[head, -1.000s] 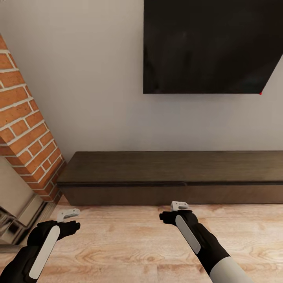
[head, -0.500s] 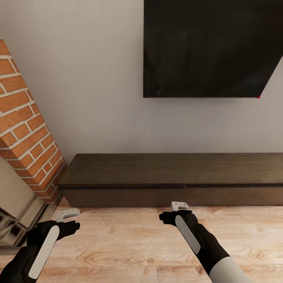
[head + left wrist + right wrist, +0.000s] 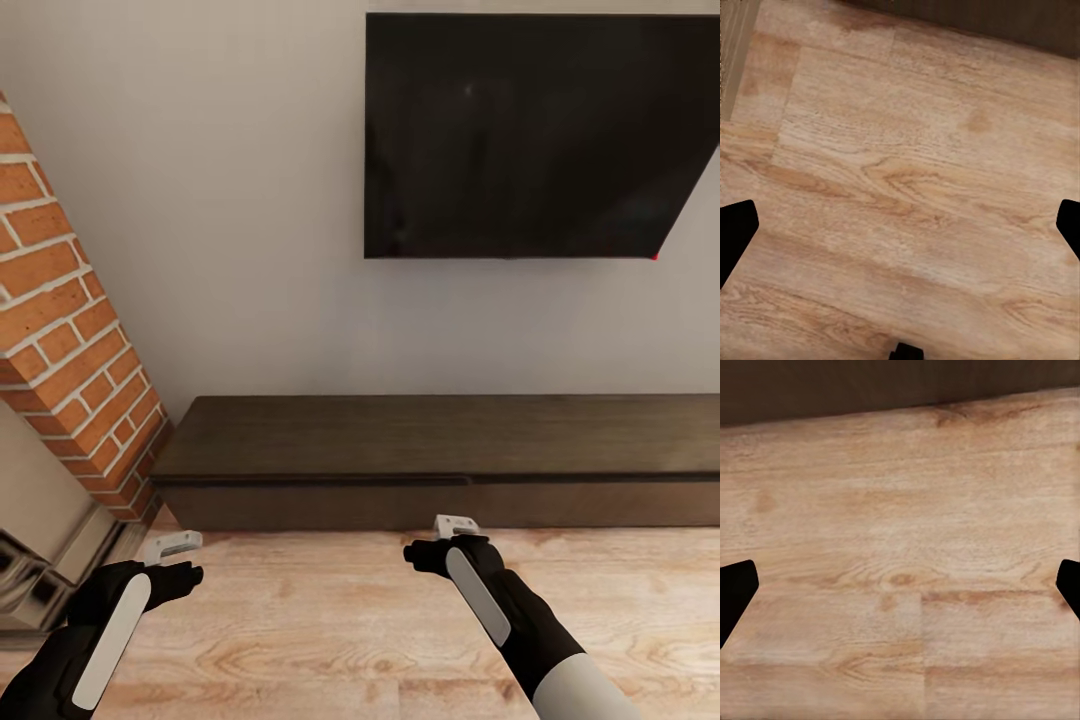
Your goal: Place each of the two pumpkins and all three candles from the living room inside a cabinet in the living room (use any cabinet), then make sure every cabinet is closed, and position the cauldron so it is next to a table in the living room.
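- Left arm reaches forward low at the head view's left; left gripper point(image 3: 172, 545) empty, jaws spread wide.
- Right gripper point(image 3: 457, 524) likewise empty, jaws apart, forearm angled inward.

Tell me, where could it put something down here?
The long cabinet top is bare from the brick chimney end rightward, below the TV. The wood floor between the cabinet front and the two tools, left and right, is free too. Only the brick corner is tight.

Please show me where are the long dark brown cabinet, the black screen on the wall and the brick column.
Long dark brown wooden cabinet point(image 3: 420, 435), head view, top surface.
Black flat wall screen point(image 3: 520, 140), head view, panel middle.
Red brick column point(image 3: 70, 340), head view, brick face.
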`<state>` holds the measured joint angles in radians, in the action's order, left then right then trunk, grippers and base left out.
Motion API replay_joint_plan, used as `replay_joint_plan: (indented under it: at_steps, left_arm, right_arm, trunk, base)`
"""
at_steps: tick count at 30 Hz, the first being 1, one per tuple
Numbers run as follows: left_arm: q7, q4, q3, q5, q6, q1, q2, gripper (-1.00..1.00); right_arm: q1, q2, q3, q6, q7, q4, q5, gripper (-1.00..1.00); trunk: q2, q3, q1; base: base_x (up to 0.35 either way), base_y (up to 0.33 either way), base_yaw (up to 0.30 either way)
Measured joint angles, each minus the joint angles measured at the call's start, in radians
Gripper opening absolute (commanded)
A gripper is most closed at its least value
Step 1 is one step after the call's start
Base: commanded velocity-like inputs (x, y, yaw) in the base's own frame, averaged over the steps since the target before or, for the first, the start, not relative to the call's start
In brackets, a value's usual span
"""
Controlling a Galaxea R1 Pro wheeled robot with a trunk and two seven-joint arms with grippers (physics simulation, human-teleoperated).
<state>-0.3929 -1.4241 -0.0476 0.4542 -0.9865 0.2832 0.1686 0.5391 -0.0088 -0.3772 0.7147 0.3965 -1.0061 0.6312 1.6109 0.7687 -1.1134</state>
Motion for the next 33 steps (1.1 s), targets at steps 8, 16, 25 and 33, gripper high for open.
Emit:
replay_joint_plan:
  at_steps: [8,16,25,33]
  left_arm:
    - [0.0,0.0,0.0,0.0,0.0,0.0,0.0,1.0]
    - [0.0,0.0,0.0,0.0,0.0,0.0,0.001,1.0]
    - [0.0,0.001,0.0,0.0,0.0,-0.001,0.001,1.0]
    - [0.0,0.02,0.0,-0.001,0.0,0.0,0.004,1.0]
  right_arm:
    - [0.0,-0.002,0.0,-0.001,-0.001,0.003,0.033,1.0]
    - [0.0,-0.002,0.0,0.002,0.0,0.007,0.035,1.0]
    - [0.0,-0.002,0.0,0.001,-0.002,0.04,0.033,1.0]
    - [0.0,-0.001,-0.003,-0.002,-0.001,0.049,0.031,1.0]
  trunk:
    - [-0.056,-0.023,0.031]
    - [-0.112,-0.041,0.061]
    - [-0.175,-0.069,0.096]
    - [-0.231,-0.094,0.127]
  base:
    - [0.0,0.0,0.0]
    - [0.0,0.0,0.0]
    - [0.0,0.0,0.0]
    - [0.0,0.0,0.0]
